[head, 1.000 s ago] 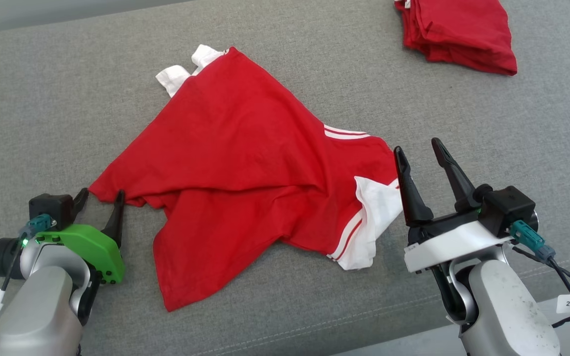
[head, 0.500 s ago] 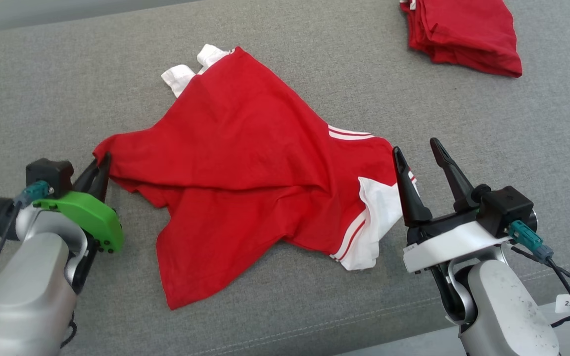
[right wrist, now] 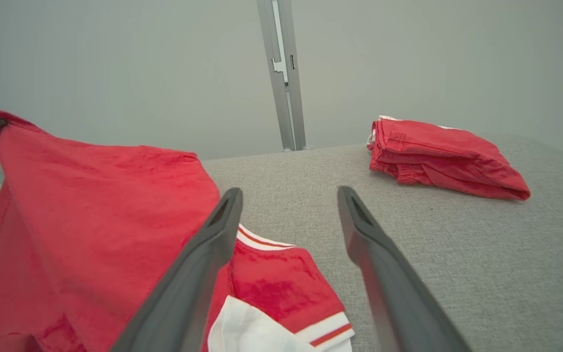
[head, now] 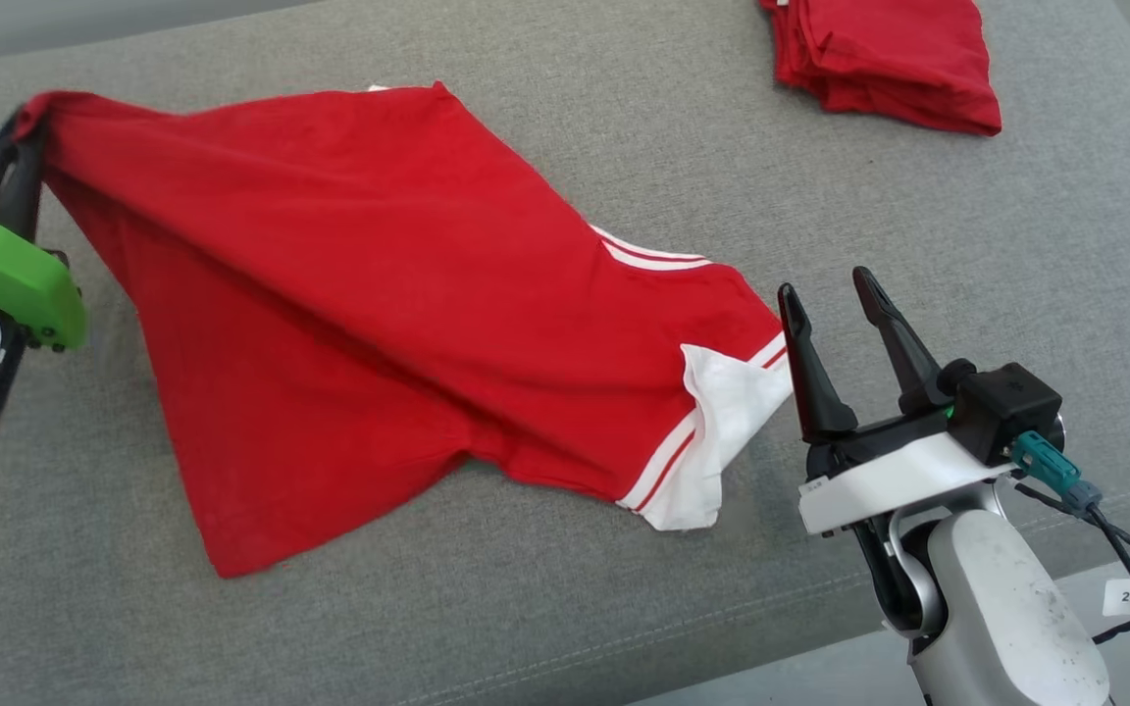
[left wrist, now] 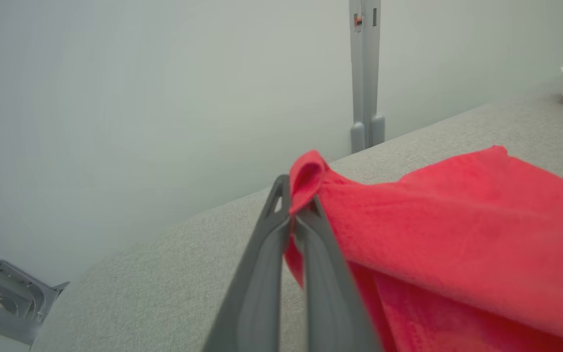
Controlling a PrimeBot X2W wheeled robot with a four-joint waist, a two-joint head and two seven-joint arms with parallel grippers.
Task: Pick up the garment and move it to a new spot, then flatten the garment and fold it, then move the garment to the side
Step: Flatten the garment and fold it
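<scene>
1. A grey upholstered surface [head: 545,608] of finely woven cloth was seen, with a stitched seam along its near edge.
2. The garment [head: 379,294], a soft red jersey with white sleeves and striped trim, was spread in creases across the middle of the surface. Its left corner was drawn up off the surface into a taut peak.
3. A folded pile [head: 889,59] of red cloth was laid flat at the surface's far right corner.
4. The right gripper [head: 825,284] was held over the surface's near right part. Its long, dark, tapered fingers were spread wide with nothing between them.
5. The left gripper [head: 21,123], mounted on a green housing, was clamped on the garment's raised corner above the surface's left edge.
</scene>
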